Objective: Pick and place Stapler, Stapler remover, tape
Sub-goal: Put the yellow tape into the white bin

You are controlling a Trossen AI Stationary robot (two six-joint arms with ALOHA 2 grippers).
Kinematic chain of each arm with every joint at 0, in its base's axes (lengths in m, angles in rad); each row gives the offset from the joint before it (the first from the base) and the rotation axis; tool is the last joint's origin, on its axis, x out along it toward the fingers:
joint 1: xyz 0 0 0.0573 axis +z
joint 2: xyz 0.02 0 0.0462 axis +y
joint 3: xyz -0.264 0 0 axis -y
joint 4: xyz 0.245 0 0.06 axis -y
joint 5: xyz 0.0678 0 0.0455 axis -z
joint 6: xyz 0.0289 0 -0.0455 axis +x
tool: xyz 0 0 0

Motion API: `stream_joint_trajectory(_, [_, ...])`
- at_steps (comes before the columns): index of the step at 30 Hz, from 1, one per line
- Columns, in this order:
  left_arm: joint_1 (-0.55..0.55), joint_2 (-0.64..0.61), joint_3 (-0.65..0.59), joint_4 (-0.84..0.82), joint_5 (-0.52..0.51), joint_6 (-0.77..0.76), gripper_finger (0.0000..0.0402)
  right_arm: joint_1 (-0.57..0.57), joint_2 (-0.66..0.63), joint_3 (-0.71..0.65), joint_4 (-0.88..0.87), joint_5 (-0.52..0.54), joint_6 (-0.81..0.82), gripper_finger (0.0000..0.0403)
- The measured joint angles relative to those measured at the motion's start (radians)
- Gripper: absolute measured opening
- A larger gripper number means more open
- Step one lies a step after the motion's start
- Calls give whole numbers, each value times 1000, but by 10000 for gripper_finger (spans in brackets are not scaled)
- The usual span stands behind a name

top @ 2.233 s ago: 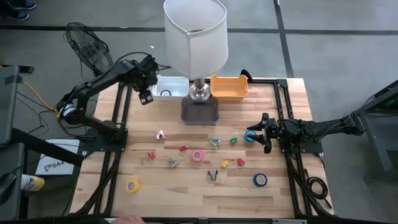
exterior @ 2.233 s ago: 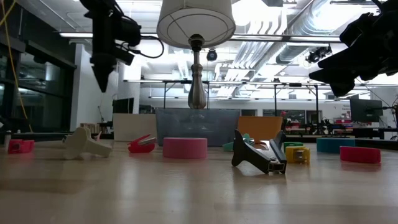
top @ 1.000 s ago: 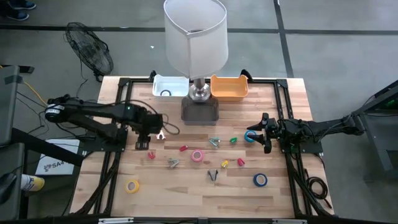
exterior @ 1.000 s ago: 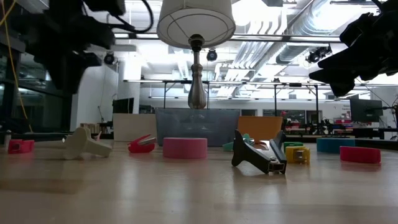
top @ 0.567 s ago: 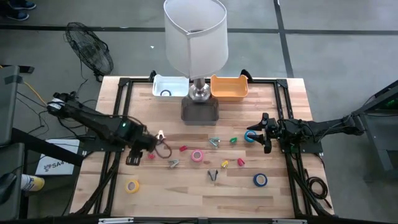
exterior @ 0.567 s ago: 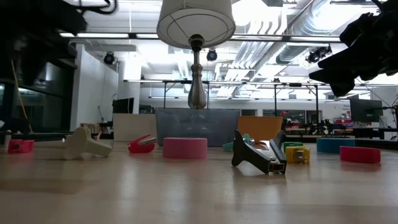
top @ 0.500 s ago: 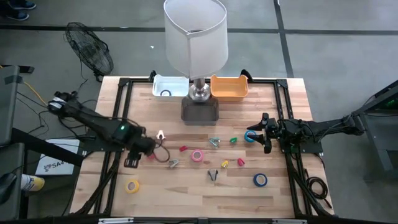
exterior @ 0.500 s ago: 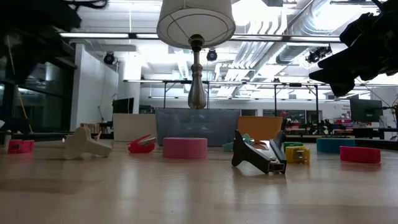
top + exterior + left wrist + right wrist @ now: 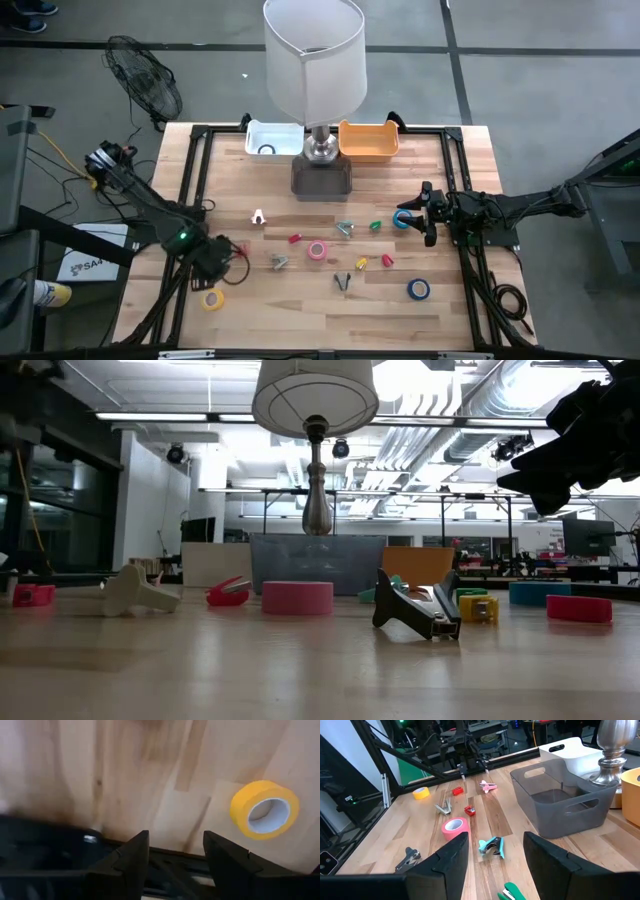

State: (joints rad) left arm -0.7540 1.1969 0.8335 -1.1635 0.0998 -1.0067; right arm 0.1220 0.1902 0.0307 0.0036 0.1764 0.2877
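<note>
A yellow tape roll (image 9: 212, 298) lies flat near the table's near left corner. My left gripper (image 9: 215, 268) hangs just beyond it, pointing down; in its wrist view the open fingers (image 9: 172, 855) are empty, with the yellow roll (image 9: 265, 810) off to one side. A pink tape roll (image 9: 317, 250) lies mid-table and a blue roll (image 9: 418, 290) at the near right. Another blue roll (image 9: 402, 218) lies in front of my right gripper (image 9: 420, 214), which waits open and level at the right. Small coloured staplers (image 9: 295, 238) and staple removers (image 9: 342, 282) lie scattered around the pink roll.
A lamp (image 9: 314, 60) stands at the far middle over a grey bin (image 9: 321, 178). A white tray (image 9: 272, 140) holding a blue ring and an orange bin (image 9: 368, 140) flank it. The black frame rail (image 9: 60, 865) runs along the table's left side below my left gripper.
My left gripper has swung from beside the white tray toward the near edge, sinking a little and rolling about its own axis. It now hangs close to the yellow tape roll, its fingers still open.
</note>
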Motion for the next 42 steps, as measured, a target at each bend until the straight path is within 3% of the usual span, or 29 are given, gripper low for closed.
stream_joint_trajectory(8, [-107, 3, -66, 133, -4, -381, 183, 0, 0, 0, 0, 0, 0, 181])
stream_joint_trajectory(12, [-111, 30, -68, 168, 1, -470, 183, 0, 0, 0, 0, 0, 0, 181])
stream_joint_trajectory(24, [-110, 216, -68, 446, 68, -512, 183, 0, 0, 0, 0, 0, 0, 181])
stream_joint_trajectory(42, [-119, 238, -19, 376, 121, -406, 183, 0, 0, 0, 0, 0, 0, 181])
